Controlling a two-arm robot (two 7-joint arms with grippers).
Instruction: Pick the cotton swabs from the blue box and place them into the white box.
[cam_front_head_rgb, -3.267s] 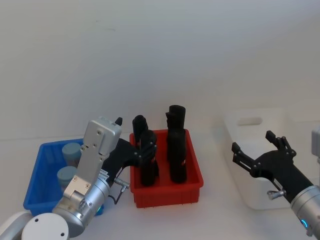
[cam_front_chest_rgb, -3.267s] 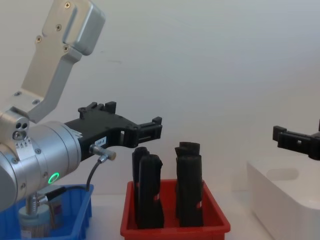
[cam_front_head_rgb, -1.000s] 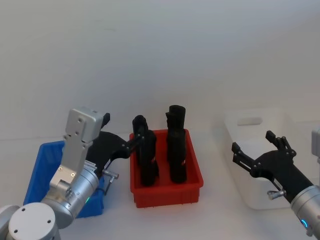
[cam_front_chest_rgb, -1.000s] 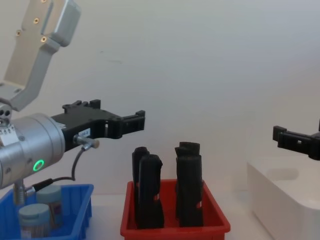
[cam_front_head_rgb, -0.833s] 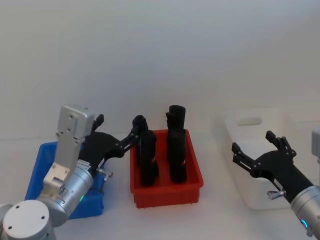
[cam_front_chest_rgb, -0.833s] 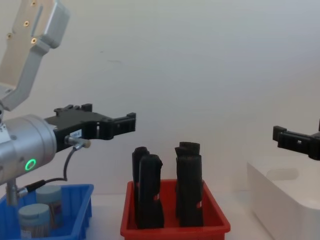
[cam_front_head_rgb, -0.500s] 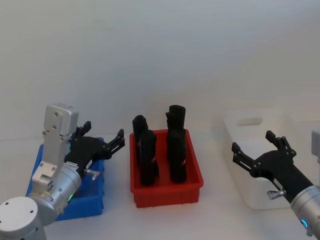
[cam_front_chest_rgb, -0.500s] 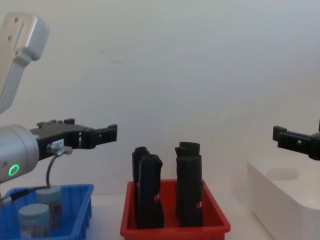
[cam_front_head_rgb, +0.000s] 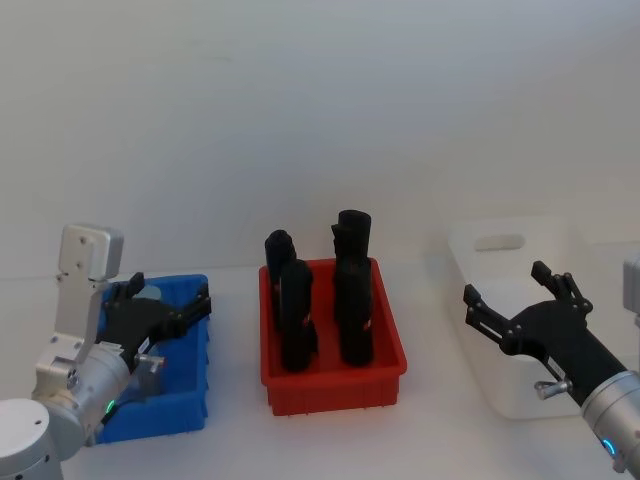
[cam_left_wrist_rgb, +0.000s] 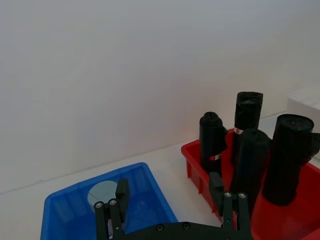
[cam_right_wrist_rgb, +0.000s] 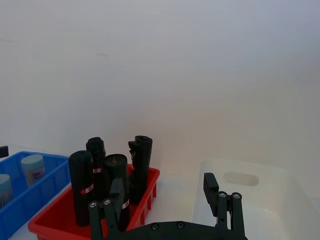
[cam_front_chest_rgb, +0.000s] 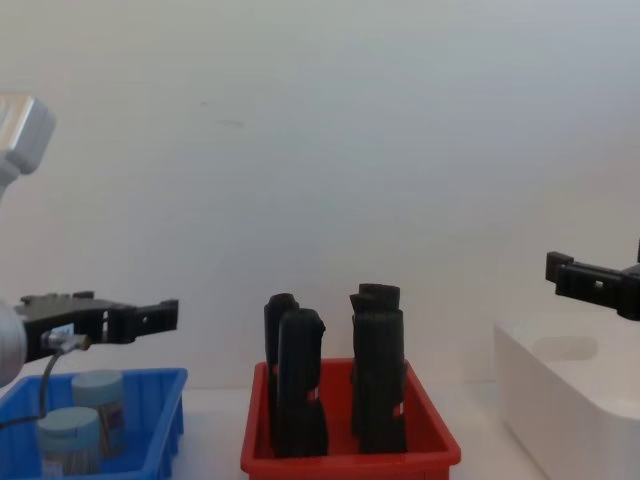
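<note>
Left gripper (cam_front_head_rgb: 172, 292) hangs wide open over the blue box (cam_front_head_rgb: 165, 420), with the swabs (cam_front_chest_rgb: 97, 392) standing upright just below its fingers. It's clearly the nearer arm. Right gripper (cam_front_head_rgb: 505, 283), also spread, hovers above the white box (cam_front_head_rgb: 560, 235).

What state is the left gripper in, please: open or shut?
Open: the left gripper holds its fingers well apart, empty, above the blue box.
</note>
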